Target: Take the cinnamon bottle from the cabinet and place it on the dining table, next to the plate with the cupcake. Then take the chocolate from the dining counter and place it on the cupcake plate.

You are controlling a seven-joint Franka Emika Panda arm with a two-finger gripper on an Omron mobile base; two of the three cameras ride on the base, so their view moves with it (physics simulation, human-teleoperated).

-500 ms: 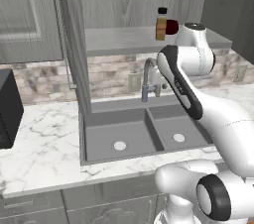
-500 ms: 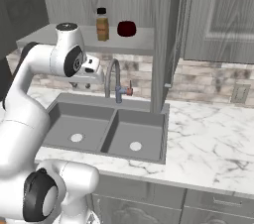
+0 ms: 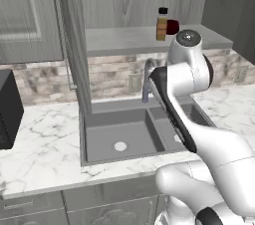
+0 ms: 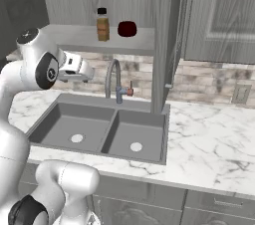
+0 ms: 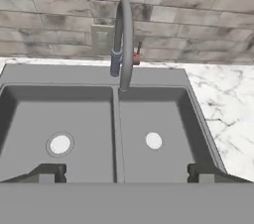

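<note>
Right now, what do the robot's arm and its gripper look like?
The arm is made of rounded, glossy white shells with dark grey to black joint rings and round grey end caps. The gripper ends in two small dark fingers with a paler square pad near each tip. No cables show.

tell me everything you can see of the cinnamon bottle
The cinnamon bottle is small and slim, with amber-brown contents, an orange-tan label and a black cap. It stands upright on the grey shelf of the open cabinet, above the sink, with the dark red round jar close beside it. The two do not touch. Nothing grips it.
</note>
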